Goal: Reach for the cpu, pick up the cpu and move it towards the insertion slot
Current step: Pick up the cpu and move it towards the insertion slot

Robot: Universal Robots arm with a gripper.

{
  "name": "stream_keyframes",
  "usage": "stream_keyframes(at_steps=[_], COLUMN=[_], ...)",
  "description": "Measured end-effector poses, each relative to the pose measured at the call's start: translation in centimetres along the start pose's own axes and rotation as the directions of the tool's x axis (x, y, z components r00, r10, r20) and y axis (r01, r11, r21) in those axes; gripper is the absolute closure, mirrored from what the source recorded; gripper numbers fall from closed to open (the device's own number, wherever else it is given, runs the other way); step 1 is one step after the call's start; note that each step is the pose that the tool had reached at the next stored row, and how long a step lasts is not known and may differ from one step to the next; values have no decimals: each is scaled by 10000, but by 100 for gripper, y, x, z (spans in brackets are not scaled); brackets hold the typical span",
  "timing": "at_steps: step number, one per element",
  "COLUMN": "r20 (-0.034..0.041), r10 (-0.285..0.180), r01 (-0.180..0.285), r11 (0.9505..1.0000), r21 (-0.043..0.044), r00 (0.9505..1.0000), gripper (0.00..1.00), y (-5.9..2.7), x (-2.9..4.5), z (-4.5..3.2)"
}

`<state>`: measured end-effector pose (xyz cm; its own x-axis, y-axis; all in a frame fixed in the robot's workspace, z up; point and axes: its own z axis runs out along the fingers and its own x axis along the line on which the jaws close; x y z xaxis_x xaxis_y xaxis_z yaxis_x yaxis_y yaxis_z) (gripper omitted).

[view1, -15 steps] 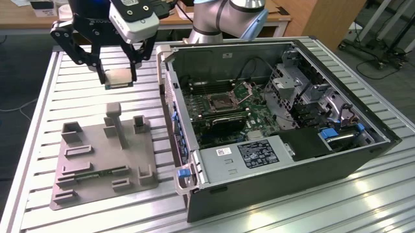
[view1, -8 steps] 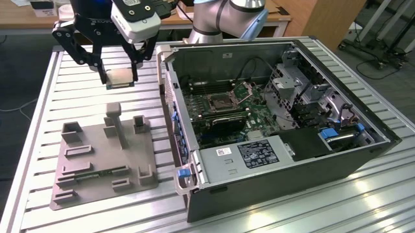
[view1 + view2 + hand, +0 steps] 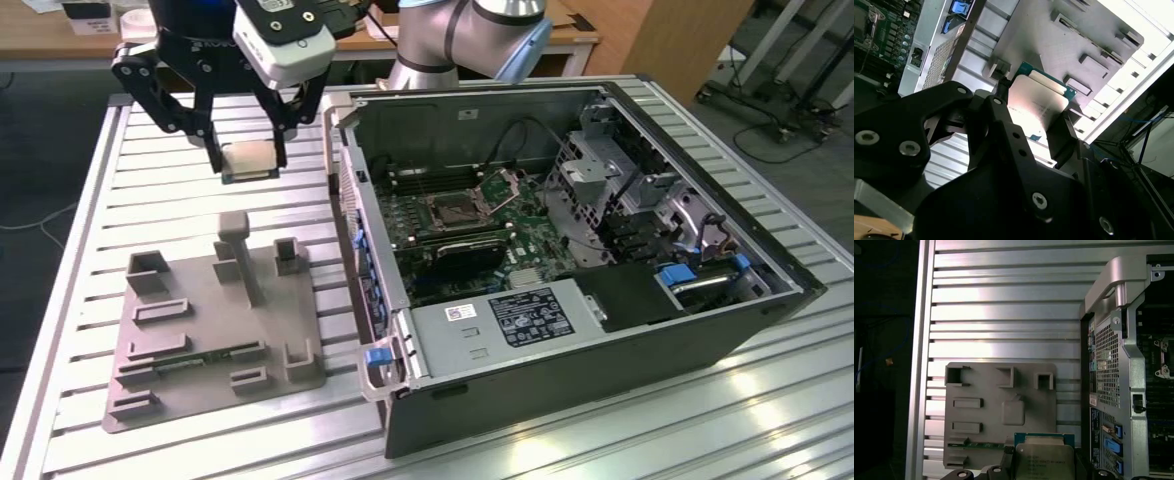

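**Cpu clamped and aloft, outside the case**

Gripper [image 3: 251, 150] hangs over the slatted table [image 3: 174, 190]. It is just past the far end of the grey tray [image 3: 214, 320], to the exterior view's left of the open case [image 3: 574, 330].

Fingers [image 3: 1061, 136] are part-closed and clamped on two opposite edges of the cpu [image 3: 251, 163]. The jaws stand only the chip's width apart, with nothing else in the grip.

Cpu is lifted clear of tray and table and touches the fingers alone. It lies roughly level, silvery lid up toward the wrist. In both wrist views a thin green rim shows along the edge that juts out past the fingertips. The chip is square, so there is no long axis to note. In the first wrist view its edges run square to the table slats.

Socket [image 3: 454, 210] sits on the board inside the case, dark centre in a shiny frame, with its hinged plate [image 3: 505, 188] tilted up. It is well apart from the cpu, and the case wall stands between them.

In the tray, a green stick [image 3: 200, 358] stands on its long edge near the end away from the gripper.
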<state>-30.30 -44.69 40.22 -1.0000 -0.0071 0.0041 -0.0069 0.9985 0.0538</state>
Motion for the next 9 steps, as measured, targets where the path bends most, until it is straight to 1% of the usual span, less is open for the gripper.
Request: stream_keyframes(at_steps=[9], r20=[1], r10=[0], r01=[0], r11=[10000], r21=[0], r00=[10000], gripper=[46], y=[0], x=[-29], z=[0])
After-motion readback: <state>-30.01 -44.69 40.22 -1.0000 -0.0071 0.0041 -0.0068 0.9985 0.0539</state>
